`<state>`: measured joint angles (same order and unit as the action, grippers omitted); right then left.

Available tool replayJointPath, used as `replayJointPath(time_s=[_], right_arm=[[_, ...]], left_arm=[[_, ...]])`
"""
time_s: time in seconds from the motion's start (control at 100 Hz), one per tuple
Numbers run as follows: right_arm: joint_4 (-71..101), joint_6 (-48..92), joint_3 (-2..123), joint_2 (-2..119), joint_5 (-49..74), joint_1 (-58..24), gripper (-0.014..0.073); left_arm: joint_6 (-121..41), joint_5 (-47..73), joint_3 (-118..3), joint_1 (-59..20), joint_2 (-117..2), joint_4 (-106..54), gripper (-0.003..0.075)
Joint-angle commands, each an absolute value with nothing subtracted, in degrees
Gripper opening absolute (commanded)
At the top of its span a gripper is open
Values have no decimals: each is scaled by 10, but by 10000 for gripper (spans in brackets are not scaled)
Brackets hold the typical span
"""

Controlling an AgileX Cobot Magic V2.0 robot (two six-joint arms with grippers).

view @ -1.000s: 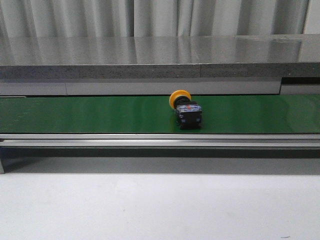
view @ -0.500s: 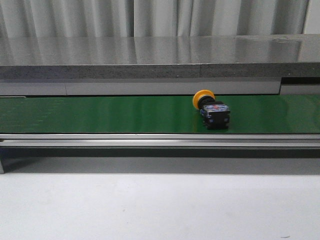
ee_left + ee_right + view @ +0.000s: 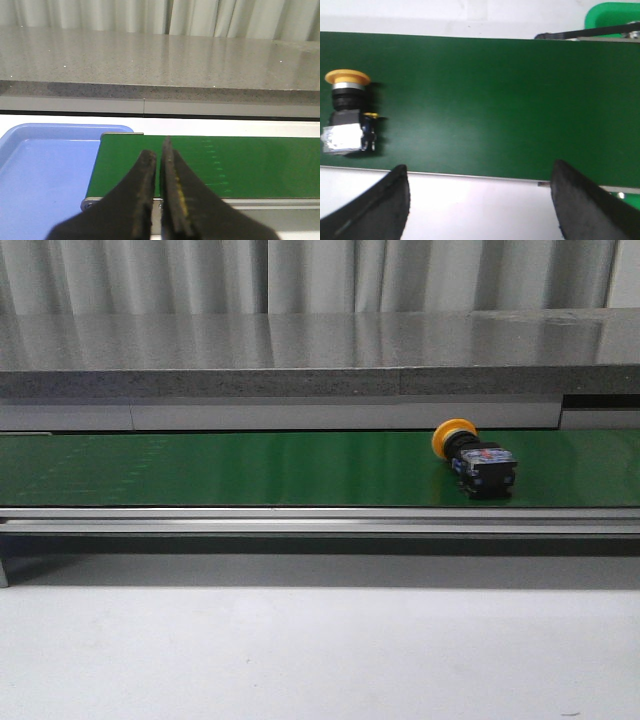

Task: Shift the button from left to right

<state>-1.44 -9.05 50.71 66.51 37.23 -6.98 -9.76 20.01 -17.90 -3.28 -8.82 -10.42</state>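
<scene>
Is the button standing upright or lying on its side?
On its side: the button lies on the belt, its yellow cap facing sideways.

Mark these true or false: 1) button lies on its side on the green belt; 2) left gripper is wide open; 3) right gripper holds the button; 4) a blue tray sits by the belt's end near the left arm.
1) True: the button lies on its side on the green belt.
2) False: the left gripper is shut, fingers nearly touching.
3) False: the right gripper is open and empty; the button lies apart from it.
4) True: the blue tray sits beside the belt's end.
</scene>
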Motion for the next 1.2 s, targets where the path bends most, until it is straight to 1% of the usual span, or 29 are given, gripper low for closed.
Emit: replayJointPath(time_s=[0.0, 0.2, 0.38, 0.73, 0.93, 1.0, 1.13, 1.19], right_arm=[[-13, -85, 544, 684, 347, -88, 548], [-13, -85, 566, 756, 332, -130, 548], [-12, -85, 567, 799, 307, -147, 548], [-24, -85, 567, 829, 261, -147, 548], [-37, -85, 567, 866, 263, -147, 544], [-37, -85, 567, 873, 265, -147, 502], [-37, -85, 567, 878, 273, -147, 344], [-37, -85, 567, 879, 280, -147, 290]], left_arm=[[-95, 159, -194, -38, -96, -113, 5], [-95, 159, -194, -38, -96, -113, 5], [-95, 159, -194, -38, -96, -113, 5], [-95, 159, -194, -38, -96, -113, 5], [-95, 159, -194, -38, -96, -113, 5], [-95, 159, -194, -38, -96, -113, 5], [-95, 159, -194, -38, -96, -113, 5], [-95, 159, -194, -38, -96, -113, 5]])
